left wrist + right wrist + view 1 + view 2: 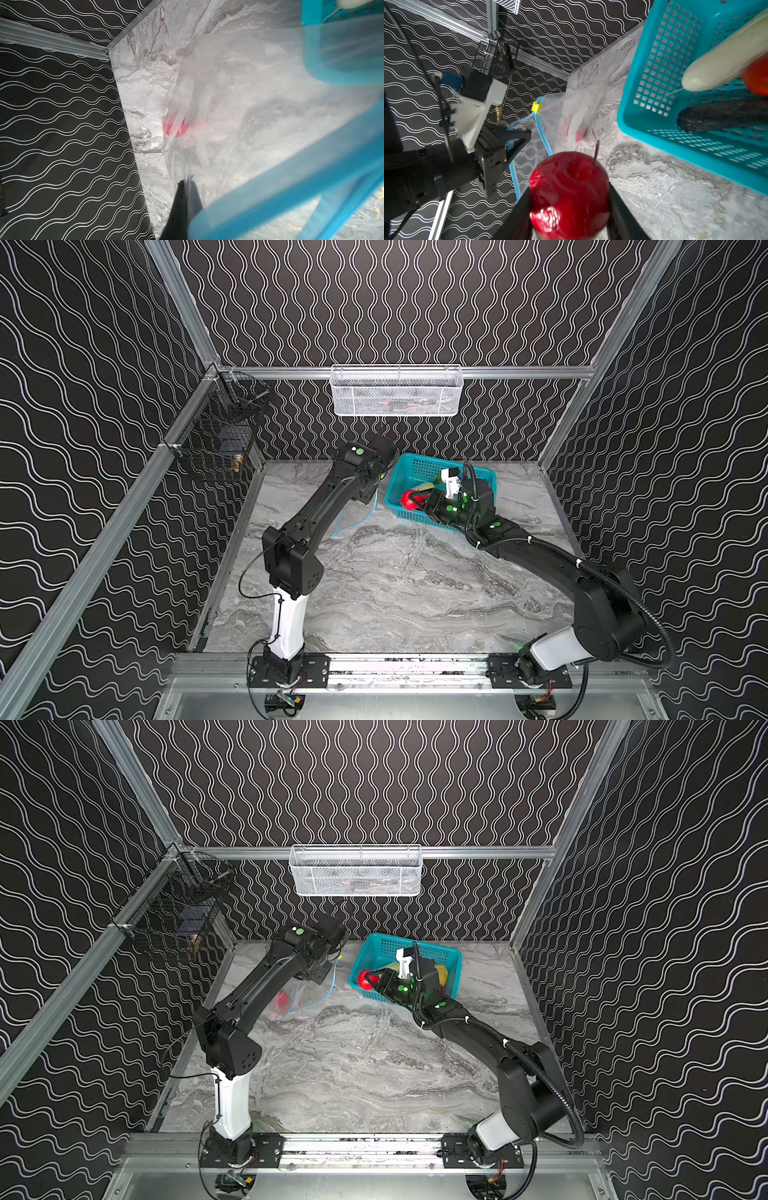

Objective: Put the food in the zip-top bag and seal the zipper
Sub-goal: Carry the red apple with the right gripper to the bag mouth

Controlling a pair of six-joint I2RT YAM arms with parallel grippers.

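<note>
Left fingers (519, 133) pinch the bag (571, 108) by its rim, while right fingers (617, 207) clamp a red apple (569, 182).

No writing, label, brand, number or sign can be read anywhere in these views.

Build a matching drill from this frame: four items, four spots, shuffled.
1 red apple
2 dark vegetable
3 yellow slider
4 left gripper

A in the teal basket
B shut on the mouth of the zip-top bag
C on the blue zipper
D held in the right gripper

Pairs: 1-D, 2-A, 3-C, 4-B
</note>
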